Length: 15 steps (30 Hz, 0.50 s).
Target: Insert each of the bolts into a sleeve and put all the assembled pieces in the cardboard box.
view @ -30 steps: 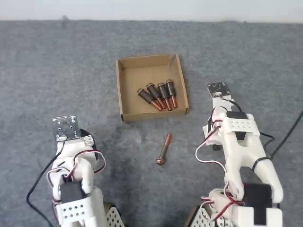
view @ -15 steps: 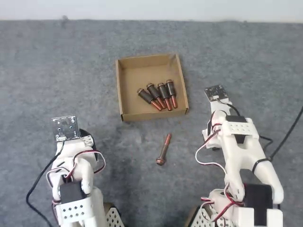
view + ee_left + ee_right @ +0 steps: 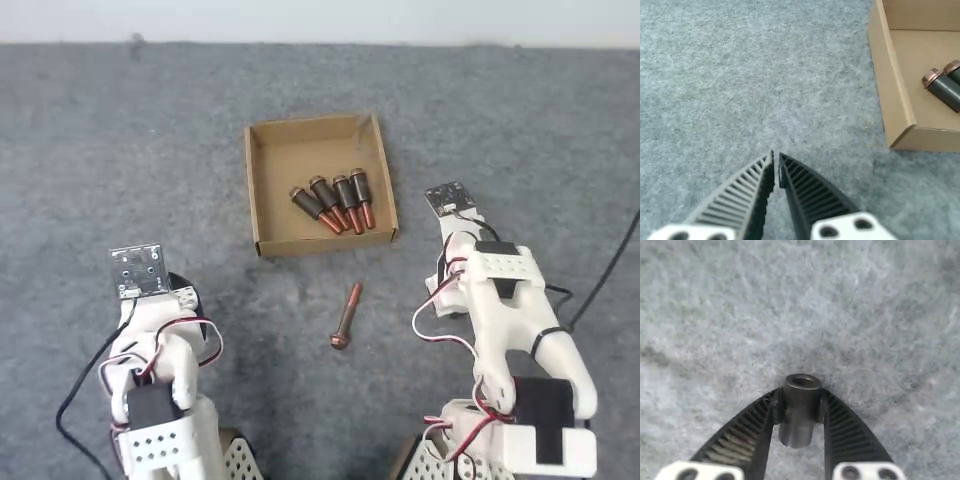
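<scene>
A copper bolt (image 3: 346, 314) lies loose on the grey carpet just below the cardboard box (image 3: 265, 195). Inside the box lie several assembled bolt-and-sleeve pieces (image 3: 334, 204) side by side, and two of their ends (image 3: 943, 86) show in the left wrist view. My right gripper (image 3: 799, 412) is closing on a dark sleeve (image 3: 800, 410) standing upright between its fingers, over carpet to the right of the box. My left gripper (image 3: 776, 162) is shut with nothing in it, low at the left, short of the box corner (image 3: 900, 135).
Grey carpet covers the whole table. A pale wall edge (image 3: 320, 20) runs along the far side. The right arm (image 3: 505, 300) stands right of the loose bolt, the left arm (image 3: 150, 340) at the lower left.
The right arm's wrist has shifted slightly left and toward the box. The left arm, the bolt and the box have not moved.
</scene>
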Each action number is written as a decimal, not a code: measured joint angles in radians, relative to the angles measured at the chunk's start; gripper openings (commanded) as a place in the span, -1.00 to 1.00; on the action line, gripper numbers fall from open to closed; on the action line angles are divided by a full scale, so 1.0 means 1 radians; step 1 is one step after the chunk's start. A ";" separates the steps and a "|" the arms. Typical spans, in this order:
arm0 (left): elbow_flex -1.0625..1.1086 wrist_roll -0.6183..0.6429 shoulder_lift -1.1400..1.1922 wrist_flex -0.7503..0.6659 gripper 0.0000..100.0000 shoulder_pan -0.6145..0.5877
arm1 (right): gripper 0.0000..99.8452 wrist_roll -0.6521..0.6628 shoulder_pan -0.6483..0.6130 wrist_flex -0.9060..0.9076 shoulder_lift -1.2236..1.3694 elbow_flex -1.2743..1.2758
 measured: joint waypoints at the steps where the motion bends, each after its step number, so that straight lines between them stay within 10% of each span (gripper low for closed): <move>1: 0.000 0.000 0.000 0.000 -0.98 0.000 | -1.00 0.000 0.000 0.002 0.000 0.000; 15: 0.000 0.002 0.000 -0.028 -0.98 0.028 | -0.99 -0.015 0.055 0.011 0.002 -0.003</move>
